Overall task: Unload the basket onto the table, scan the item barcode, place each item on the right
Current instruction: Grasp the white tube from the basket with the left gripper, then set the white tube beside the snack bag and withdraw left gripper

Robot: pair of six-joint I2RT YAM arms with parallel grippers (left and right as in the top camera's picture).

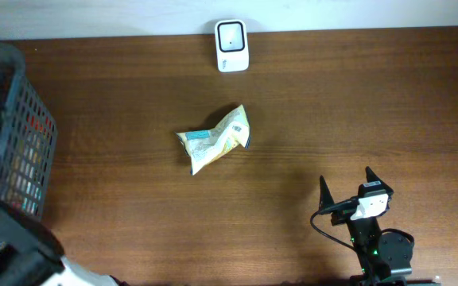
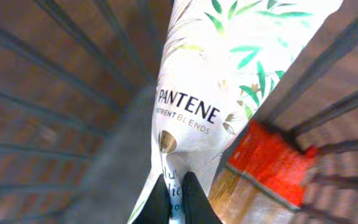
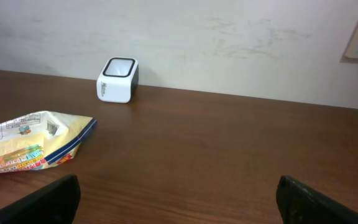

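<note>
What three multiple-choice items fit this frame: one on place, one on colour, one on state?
1. The scanner sits:
A. at the far edge of the table, by the wall
B. in the basket
C. beside the right claw

2. The Pantene pouch is mostly:
A. red
B. white with green leaves
C. black

3. The right claw is:
A. shut on the snack packet
B. open and empty
C. shut and empty

Answers:
1 A: the overhead view shows it against the wall side, away from the basket and from that claw.
2 B: the left wrist view shows a white pack printed with green leaves.
3 B: its fingers stand wide apart, and the snack packet lies apart from it mid-table.
</note>
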